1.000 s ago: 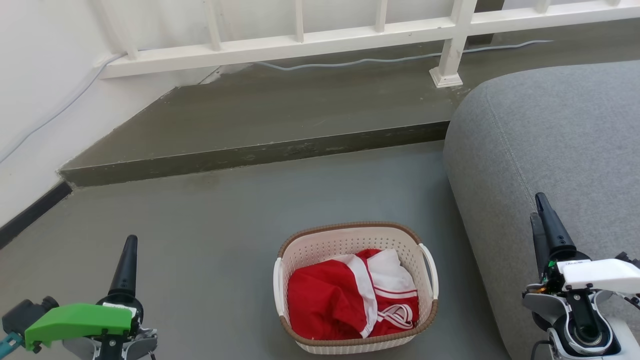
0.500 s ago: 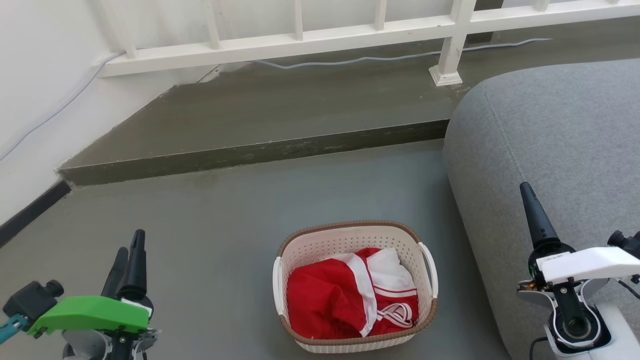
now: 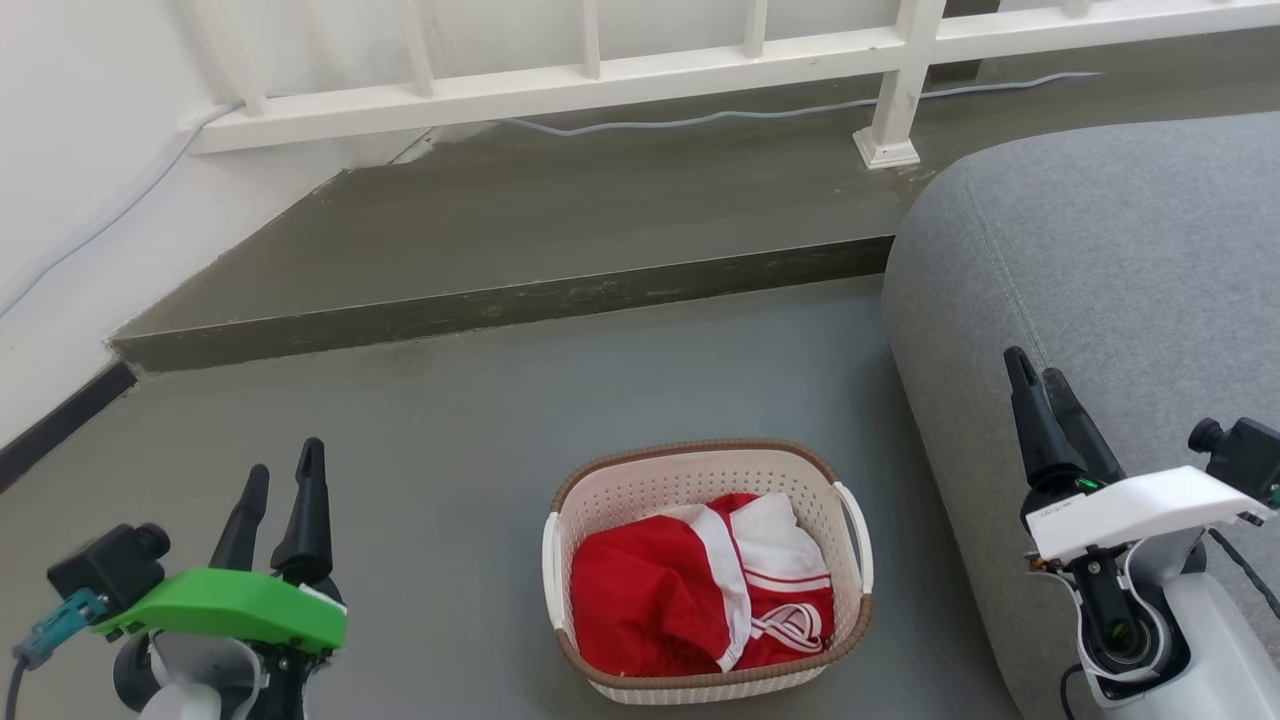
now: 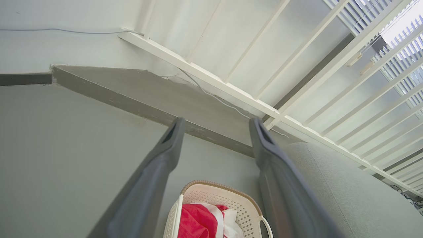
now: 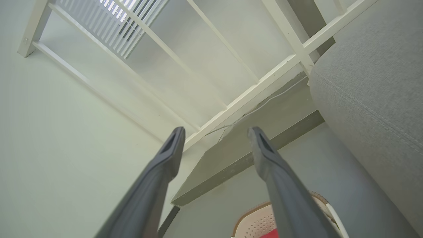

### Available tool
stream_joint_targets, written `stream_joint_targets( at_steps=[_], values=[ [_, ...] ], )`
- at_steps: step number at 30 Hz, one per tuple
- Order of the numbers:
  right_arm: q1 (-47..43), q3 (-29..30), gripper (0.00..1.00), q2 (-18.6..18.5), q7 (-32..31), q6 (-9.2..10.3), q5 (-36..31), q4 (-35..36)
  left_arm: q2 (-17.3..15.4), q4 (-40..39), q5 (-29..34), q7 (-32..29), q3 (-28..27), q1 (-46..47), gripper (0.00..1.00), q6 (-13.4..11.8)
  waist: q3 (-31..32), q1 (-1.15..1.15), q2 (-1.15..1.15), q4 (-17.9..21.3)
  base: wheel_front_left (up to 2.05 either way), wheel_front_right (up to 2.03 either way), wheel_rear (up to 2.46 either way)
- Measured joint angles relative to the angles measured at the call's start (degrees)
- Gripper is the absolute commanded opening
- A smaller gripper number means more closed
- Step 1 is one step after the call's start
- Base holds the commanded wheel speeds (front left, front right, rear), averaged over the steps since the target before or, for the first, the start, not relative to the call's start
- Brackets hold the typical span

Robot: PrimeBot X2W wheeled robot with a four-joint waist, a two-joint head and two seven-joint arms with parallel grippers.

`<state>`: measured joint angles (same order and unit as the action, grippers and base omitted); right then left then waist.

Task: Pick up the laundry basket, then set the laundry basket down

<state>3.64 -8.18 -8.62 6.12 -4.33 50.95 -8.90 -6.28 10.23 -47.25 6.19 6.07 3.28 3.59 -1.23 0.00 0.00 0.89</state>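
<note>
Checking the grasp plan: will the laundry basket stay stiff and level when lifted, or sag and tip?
Probably stiff: the laundry basket is moulded perforated plastic. Likely light, holding only red-and-white clothing. Lifted by one white handle, it may tilt.

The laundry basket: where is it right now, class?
In the head view the laundry basket stands on the floor at lower centre, between the left gripper and right gripper, just left of the grey sofa.

The right hand holds its two dark fingers spread apart with nothing between them, tips against a white railing and a raised grey step. At the bottom edge the laundry basket shows partly behind one finger, red cloth inside, near a grey sofa.
</note>
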Motion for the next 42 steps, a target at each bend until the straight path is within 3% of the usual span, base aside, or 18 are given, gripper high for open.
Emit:
stream_joint_targets(
  at_steps=[22,42],
  values=[
    [0.69,-3.81,1.00,0.12,3.53,5.00,-19.78,2.55,1.65,-1.82,16.81,3.67,2.47,0.53,1.00,-2.08,-0.11,0.00,0.00,0.31,0.00,0.00,0.00],
    [0.68,-6.83,1.00,1.13,7.27,6.95,-33.81,4.46,1.75,-3.70,30.07,7.19,3.19,0.58,1.00,-2.60,-0.26,0.00,0.00,1.03,0.00,0.00,0.00]
  ],
)
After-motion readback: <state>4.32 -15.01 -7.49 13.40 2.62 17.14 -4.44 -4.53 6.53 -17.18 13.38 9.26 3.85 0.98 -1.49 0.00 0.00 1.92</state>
